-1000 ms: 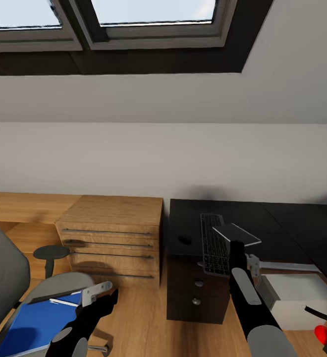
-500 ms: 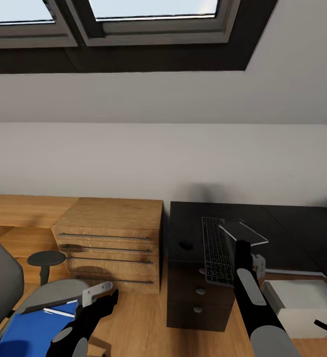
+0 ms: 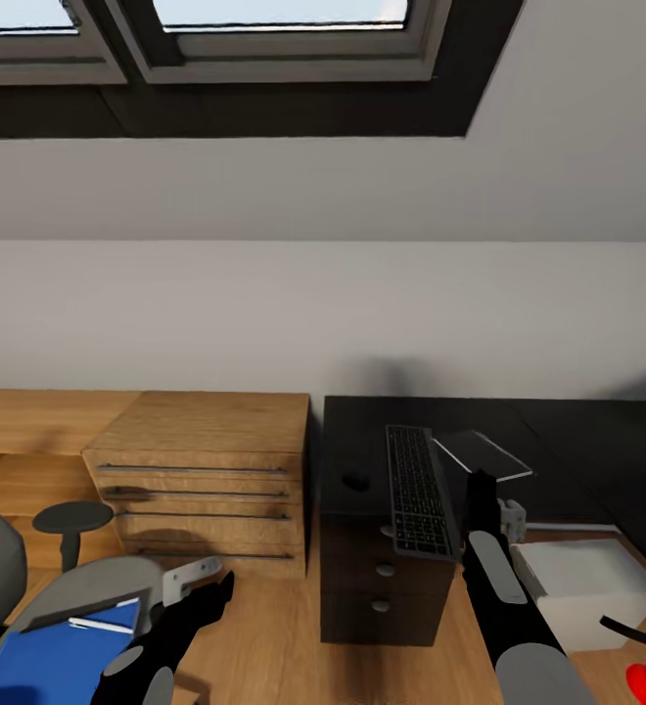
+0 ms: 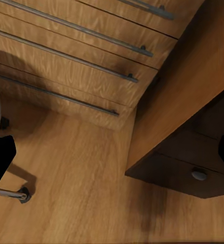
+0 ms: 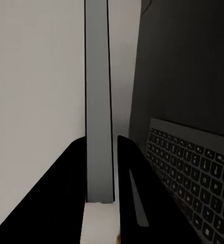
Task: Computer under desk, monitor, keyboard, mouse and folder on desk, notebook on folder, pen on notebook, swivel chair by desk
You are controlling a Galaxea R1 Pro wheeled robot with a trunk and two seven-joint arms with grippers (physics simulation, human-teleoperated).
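Holding a thin flat black-covered slab that matches the notebook point(image 3: 482, 454), the right gripper point(image 3: 479, 482) is positioned over the black top of the desk point(image 3: 558, 431). In the right wrist view the two dark fingers point(image 5: 127, 168) are closed on the slab's edge, which appears there as a narrow grey strip point(image 5: 98, 101) rising between them. In the head view the notebook lies tilted, its glossy face turned upward, just beside the right edge of the keyboard point(image 3: 416, 488).

The keyboard lies lengthwise on the desk, with its near end projecting slightly past the front edge. The mouse point(image 3: 356, 482) sits on the desk to the left of the keyboard, near it but not touching.

The left gripper point(image 3: 198, 576) hangs low over the wood floor point(image 3: 264, 636), beside the swivel chair point(image 3: 88, 587). In the left wrist view its dark fingertips point(image 4: 0, 157) sit at opposite edges of the frame, spread wide with nothing between them. The blue folder point(image 3: 39, 651) lies on the chair seat, just left of this gripper, with the whitish pen point(image 3: 100, 625) resting on top of it.

A light-wood drawer cabinet point(image 3: 206, 470) stands against the wall between the chair and the desk. A dark drawer unit point(image 3: 382, 587) sits under the desk's left end. A white box-like form point(image 3: 587, 587) sits on the floor to the right of the right arm.
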